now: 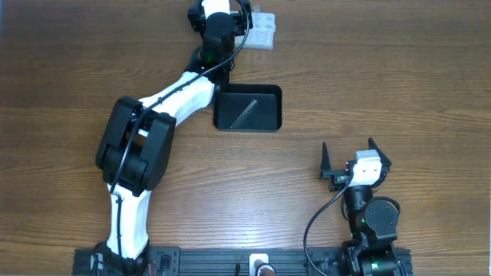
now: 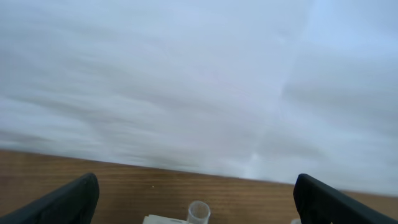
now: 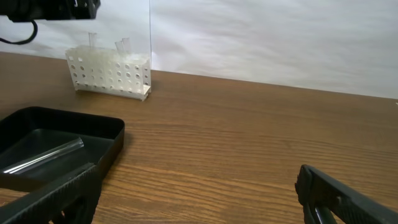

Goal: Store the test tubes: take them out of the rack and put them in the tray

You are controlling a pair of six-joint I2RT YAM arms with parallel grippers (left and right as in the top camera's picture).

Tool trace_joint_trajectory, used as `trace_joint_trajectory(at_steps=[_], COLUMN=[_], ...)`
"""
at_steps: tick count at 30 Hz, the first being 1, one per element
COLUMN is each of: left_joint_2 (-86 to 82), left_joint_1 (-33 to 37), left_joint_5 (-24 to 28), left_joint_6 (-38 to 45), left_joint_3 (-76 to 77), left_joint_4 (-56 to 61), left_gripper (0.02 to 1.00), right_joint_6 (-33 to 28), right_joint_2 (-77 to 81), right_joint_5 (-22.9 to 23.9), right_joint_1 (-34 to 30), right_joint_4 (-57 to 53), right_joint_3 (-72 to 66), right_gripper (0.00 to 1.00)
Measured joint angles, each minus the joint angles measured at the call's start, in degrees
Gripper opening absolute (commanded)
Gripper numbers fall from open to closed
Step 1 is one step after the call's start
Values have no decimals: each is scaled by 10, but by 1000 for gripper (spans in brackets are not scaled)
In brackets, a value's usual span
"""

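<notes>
A white perforated rack (image 1: 261, 31) stands at the table's far edge; in the right wrist view the rack (image 3: 109, 74) holds two clear tubes (image 3: 120, 45) upright. My left gripper (image 1: 222, 19) hovers above the rack, open; between its fingers the rim of a tube (image 2: 199, 211) and the rack top (image 2: 165, 219) show just below. The black tray (image 1: 272, 123) lies in front of the rack with one clear tube (image 1: 246, 113) lying inside; the tray (image 3: 112, 127) and that tube (image 3: 43, 156) also appear in the right wrist view. My right gripper (image 1: 349, 157) rests open near the table's front right, apart from everything.
Bare wooden table surrounds the tray and rack. A white wall (image 3: 280, 37) rises right behind the rack at the table's far edge. The left arm (image 1: 176, 96) stretches diagonally across the table's left half.
</notes>
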Motion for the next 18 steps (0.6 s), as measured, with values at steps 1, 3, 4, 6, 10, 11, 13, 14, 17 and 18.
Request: trace_joint_trajectory(at_steps=[1, 3, 4, 6, 10, 11, 13, 14, 17, 18], left_joint_2=[4, 10, 14, 32, 64, 69, 76, 78, 82, 83], left_joint_1=[0, 2, 3, 6, 9, 10, 11, 12, 14, 16], left_joint_5=[9, 23, 31, 43, 54, 56, 59, 60, 61, 61], left_joint_6=[10, 25, 34, 55, 85, 89, 95, 98, 102, 103], left_joint_3=[0, 1, 4, 21, 57, 62, 67, 68, 69, 69], left_joint_4=[2, 3, 3, 2, 2, 2, 4, 6, 9, 11], left_gripper=[998, 1000, 996, 998, 998, 998, 996, 998, 996, 998], right_joint_6=[0, 0, 0, 0, 0, 0, 0, 0, 0, 0], right_joint_2=[0, 0, 0, 0, 0, 0, 0, 0, 0, 0], right_joint_5=[0, 0, 0, 0, 0, 0, 0, 0, 0, 0], right_joint_1=[0, 0, 0, 0, 0, 0, 0, 0, 0, 0], right_joint_4=[0, 0, 0, 0, 0, 0, 0, 0, 0, 0], right_joint_3=[0, 0, 0, 0, 0, 0, 0, 0, 0, 0], right_gripper=[991, 993, 991, 991, 993, 991, 993, 991, 991, 991])
